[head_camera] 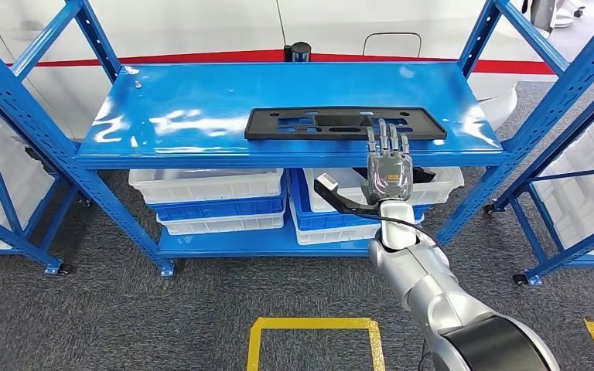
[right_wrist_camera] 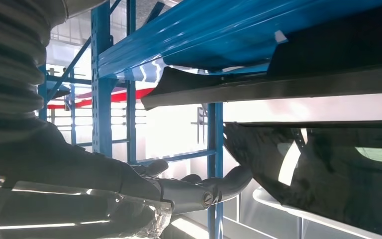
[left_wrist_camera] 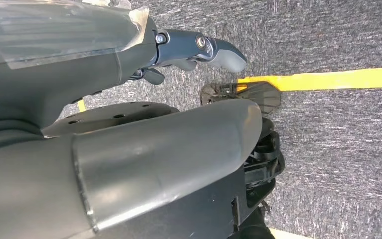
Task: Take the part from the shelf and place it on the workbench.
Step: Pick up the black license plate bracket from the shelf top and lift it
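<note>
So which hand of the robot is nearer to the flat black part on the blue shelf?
The right. The right hand reaches the front edge of the black part; the left hand hangs over the floor.

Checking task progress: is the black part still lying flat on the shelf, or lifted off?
Flat on the shelf: the black part rests along its length; right hand fingers lie over its front edge.

Glossy blue metal shelf [head_camera: 201,116], matt black part [head_camera: 309,124]

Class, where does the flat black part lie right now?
In the head view, the black part lies flat on the blue shelf's top deck, right of centre near its front edge, at the right hand's fingertips.
</note>
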